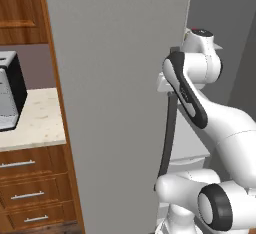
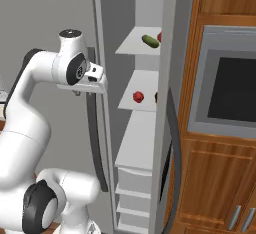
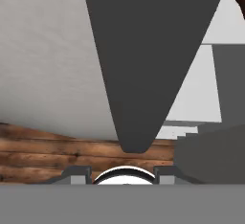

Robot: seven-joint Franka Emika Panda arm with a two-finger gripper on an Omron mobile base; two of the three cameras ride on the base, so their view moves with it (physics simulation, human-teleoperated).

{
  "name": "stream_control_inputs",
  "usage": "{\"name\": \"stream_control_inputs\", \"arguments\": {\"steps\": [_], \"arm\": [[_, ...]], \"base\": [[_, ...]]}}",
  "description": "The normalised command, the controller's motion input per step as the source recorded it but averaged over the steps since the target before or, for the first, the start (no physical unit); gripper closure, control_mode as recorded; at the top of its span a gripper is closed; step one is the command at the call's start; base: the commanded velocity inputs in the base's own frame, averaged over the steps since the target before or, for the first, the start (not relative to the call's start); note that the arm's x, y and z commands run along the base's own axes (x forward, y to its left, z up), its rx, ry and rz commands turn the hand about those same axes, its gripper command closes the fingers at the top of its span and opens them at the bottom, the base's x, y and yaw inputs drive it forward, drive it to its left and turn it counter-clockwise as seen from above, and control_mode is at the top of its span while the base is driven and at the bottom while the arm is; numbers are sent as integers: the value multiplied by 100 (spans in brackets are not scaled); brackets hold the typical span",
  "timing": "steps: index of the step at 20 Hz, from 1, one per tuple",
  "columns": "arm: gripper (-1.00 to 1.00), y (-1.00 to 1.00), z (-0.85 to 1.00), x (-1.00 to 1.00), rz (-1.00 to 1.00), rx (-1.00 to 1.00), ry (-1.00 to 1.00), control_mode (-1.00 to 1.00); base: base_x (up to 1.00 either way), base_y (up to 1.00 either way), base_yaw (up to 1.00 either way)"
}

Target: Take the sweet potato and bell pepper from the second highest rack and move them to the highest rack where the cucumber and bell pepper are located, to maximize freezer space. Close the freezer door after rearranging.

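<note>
The freezer door point(image 1: 120, 103) stands swung wide open, and the closed left door's long dark handle point(image 2: 95, 138) runs down beside the arm. My gripper point(image 2: 99, 84) sits against the upper part of that handle point(image 3: 143, 50). Its fingertips point(image 3: 76, 173) are apart, with a rounded object seen between them. Inside the freezer point(image 2: 142, 143), the highest rack holds a green cucumber point(image 2: 150, 40) and a red bell pepper point(image 2: 159, 37) that is half hidden. On the second highest rack lie a red bell pepper point(image 2: 138, 97) and a dark sliver, apparently the sweet potato point(image 2: 156, 97).
The freezer's open grey door point(image 2: 167, 78), with its own dark handle point(image 2: 170, 178), covers the shelves' right ends. A wood-framed wall oven point(image 2: 225, 78) stands to the right. A toaster point(image 1: 10, 90) sits on the pale counter point(image 1: 37, 123) left of the closed door.
</note>
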Motion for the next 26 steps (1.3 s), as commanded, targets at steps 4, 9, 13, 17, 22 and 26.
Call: {"name": "stream_control_inputs", "arguments": {"steps": [4,9,13,17,22,26], "arm": [[-100,0,0,0,0,0,0,100],[-100,0,0,0,0,0,0,100],[-100,0,0,0,0,0,0,100],[-100,0,0,0,0,0,0,100],[-100,0,0,0,0,0,0,100],[-100,0,0,0,0,0,0,100]], "base": [[-11,2,0],[-48,19,-13],[-41,4,-50],[-8,0,-65],[12,8,-33],[45,2,-1]]}}
